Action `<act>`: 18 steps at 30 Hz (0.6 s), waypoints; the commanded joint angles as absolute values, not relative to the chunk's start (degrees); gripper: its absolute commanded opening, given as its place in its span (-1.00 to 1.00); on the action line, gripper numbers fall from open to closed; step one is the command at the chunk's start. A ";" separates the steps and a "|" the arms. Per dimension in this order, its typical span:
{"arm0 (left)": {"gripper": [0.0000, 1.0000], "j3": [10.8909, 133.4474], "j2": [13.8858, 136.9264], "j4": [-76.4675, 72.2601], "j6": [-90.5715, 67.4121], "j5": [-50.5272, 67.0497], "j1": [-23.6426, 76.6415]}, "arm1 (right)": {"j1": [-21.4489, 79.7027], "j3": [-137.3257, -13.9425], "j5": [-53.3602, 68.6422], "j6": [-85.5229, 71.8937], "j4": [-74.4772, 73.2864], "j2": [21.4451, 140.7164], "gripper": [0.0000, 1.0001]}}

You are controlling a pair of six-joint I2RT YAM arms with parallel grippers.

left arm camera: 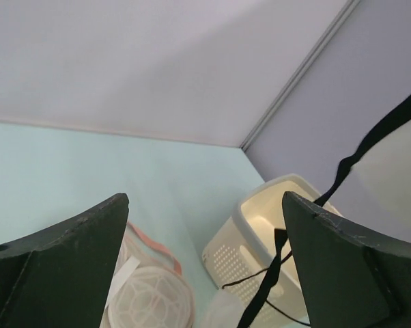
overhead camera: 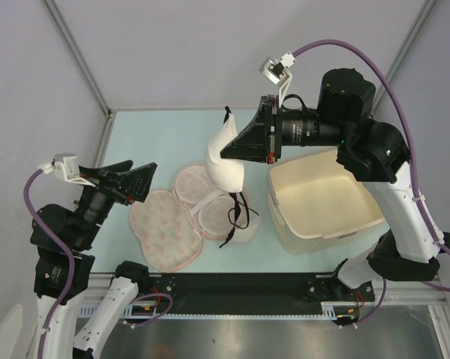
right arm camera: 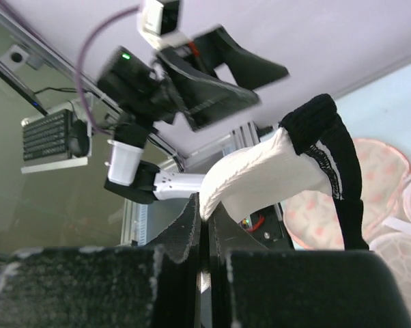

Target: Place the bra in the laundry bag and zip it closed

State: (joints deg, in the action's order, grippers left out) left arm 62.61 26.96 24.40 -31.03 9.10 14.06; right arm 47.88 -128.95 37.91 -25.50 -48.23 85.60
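My right gripper (overhead camera: 223, 155) is shut on one cup of the cream-white bra (overhead camera: 229, 173) and holds it up above the table. The bra's black straps (overhead camera: 237, 213) hang down above the laundry bag (overhead camera: 165, 228). The bag lies open and flat, with its peach patterned half at the left and its pale mesh-lined halves under the bra. In the right wrist view the shut fingertips (right arm camera: 205, 205) pinch the bra's white edge (right arm camera: 267, 174), with the bag (right arm camera: 379, 160) beyond. My left gripper (overhead camera: 144, 166) is open and empty just left of the bag. It also shows in the left wrist view (left arm camera: 205, 273).
A cream plastic basket (overhead camera: 326, 233) stands at the right of the bag, under my right arm. It also shows in the left wrist view (left arm camera: 250, 229). Grey walls close the table at the back and sides.
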 commanded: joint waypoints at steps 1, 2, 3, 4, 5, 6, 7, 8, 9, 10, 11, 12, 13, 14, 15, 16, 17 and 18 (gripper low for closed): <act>0.99 59.25 27.16 27.60 -31.29 10.45 13.62 | 48.25 -132.19 37.00 -28.47 -47.03 86.05 -1.00; 0.99 58.02 27.51 28.99 -31.81 11.59 13.62 | 48.25 -132.27 36.83 -28.65 -45.72 85.52 -1.00; 0.99 57.40 27.94 30.05 -32.43 13.34 13.62 | 48.25 -132.10 36.83 -28.83 -45.01 85.34 -1.00; 0.99 56.52 28.30 30.06 -33.04 15.19 13.62 | 48.25 -132.19 36.74 -29.18 -44.39 85.25 -1.00; 0.99 53.12 28.13 28.14 -34.61 17.38 13.62 | 48.25 -132.27 36.74 -29.35 -43.34 85.25 -1.00; 0.97 51.17 27.95 27.26 -35.85 21.06 13.62 | 48.25 -132.36 36.65 -29.53 -42.98 85.25 -1.00; 0.91 48.63 27.69 27.25 -39.17 21.70 13.62 | 48.25 -132.28 36.48 -29.71 -42.72 85.25 -1.00; 0.90 47.30 27.42 26.99 -41.37 21.97 13.62 | 48.25 -132.28 36.47 -29.88 -41.93 85.17 -1.00; 0.86 45.81 27.07 26.63 -43.75 22.06 13.62 | 48.25 -132.19 36.56 -29.88 -41.66 85.34 -1.00; 0.84 42.92 25.85 26.54 -48.55 21.45 13.62 | 48.25 -132.10 36.74 -29.97 -41.23 85.43 -1.00; 0.83 41.85 25.40 27.59 -51.47 19.88 13.62 | 48.25 -132.01 36.91 -29.97 -40.87 85.43 -1.00; 0.84 40.79 24.97 28.90 -54.90 17.08 13.62 | 48.25 -131.40 37.18 -29.97 -40.61 85.43 -1.00; 0.85 39.04 24.87 32.05 -61.72 16.35 13.54 | 48.25 -131.22 37.35 -29.80 -40.61 85.43 -1.00; 0.86 38.15 25.31 33.73 -64.92 15.91 13.54 | 48.16 -130.79 37.53 -29.71 -40.52 85.43 -1.00; 0.86 35.80 25.75 35.06 -71.48 17.56 13.54 | 48.25 -129.65 37.96 -29.62 -40.26 85.17 -1.00; 0.86 34.38 27.41 34.02 -73.80 19.06 13.54 | 48.25 -128.86 38.14 -29.27 -40.17 84.82 -1.00; 0.84 33.06 28.38 32.97 -75.31 20.55 13.54 | 48.25 -128.15 38.14 -29.09 -40.08 84.64 -1.00; 0.83 31.13 29.26 31.57 -77.58 22.13 13.54 | 48.25 -126.40 37.88 -28.74 -39.99 83.94 -1.00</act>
